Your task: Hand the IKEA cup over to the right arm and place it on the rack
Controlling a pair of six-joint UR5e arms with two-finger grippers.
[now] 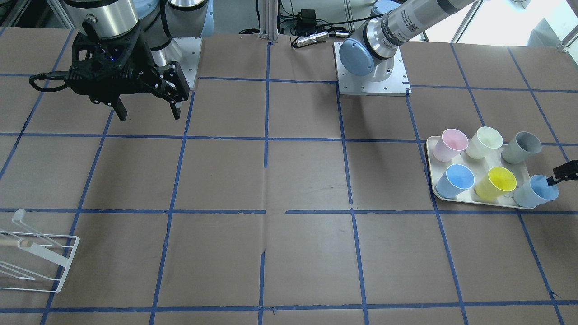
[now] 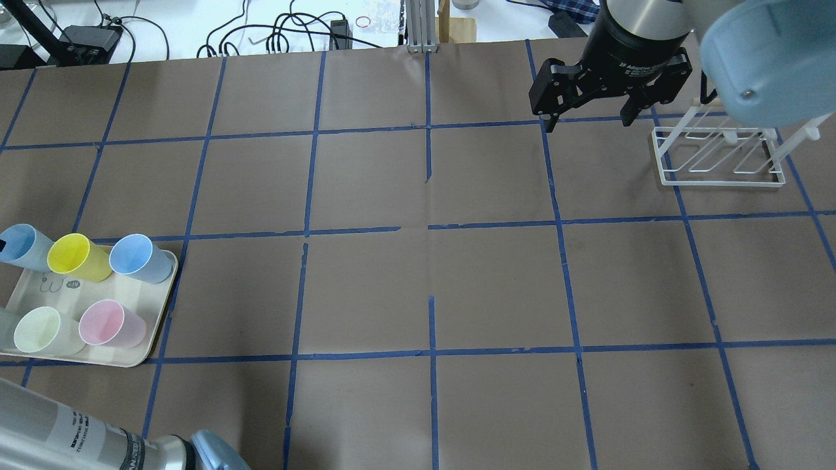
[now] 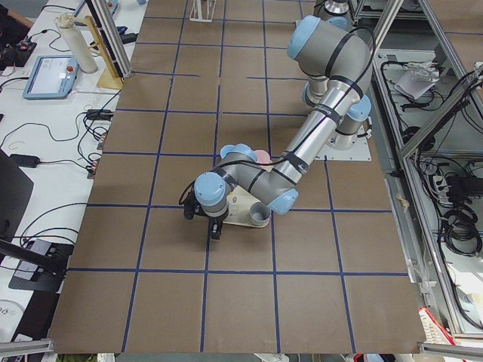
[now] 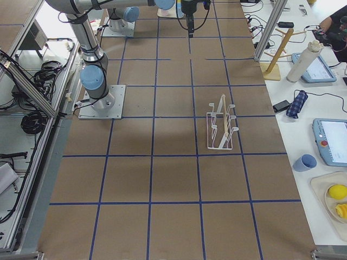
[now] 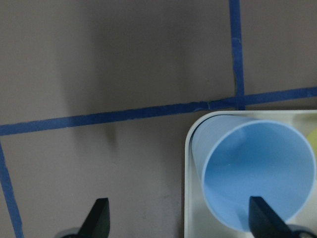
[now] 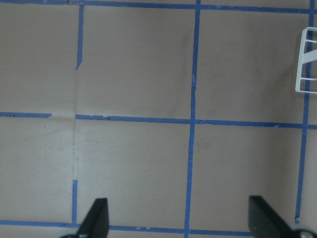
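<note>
Left gripper (image 5: 181,218) is spread, one finger over the IKEA cup's (image 5: 252,173) mouth and one outside. The cup stands at the tray (image 2: 59,287) corner by the table's left edge. A thin-wall pinch may slip, or tip it into the yellow cup (image 1: 496,183). Right gripper (image 2: 590,121) is spread and empty. Counted — six cups, one tray, one rack (image 2: 718,156) near the far right corner.

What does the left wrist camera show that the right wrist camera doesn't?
Left wrist only: the IKEA cup, standing in a corner of the cream tray. Right wrist only: a corner of the white rack at the frame's right edge. Both: brown table with blue tape lines, plus open jaws at the bottom, the left gripper's and the right gripper's.
</note>
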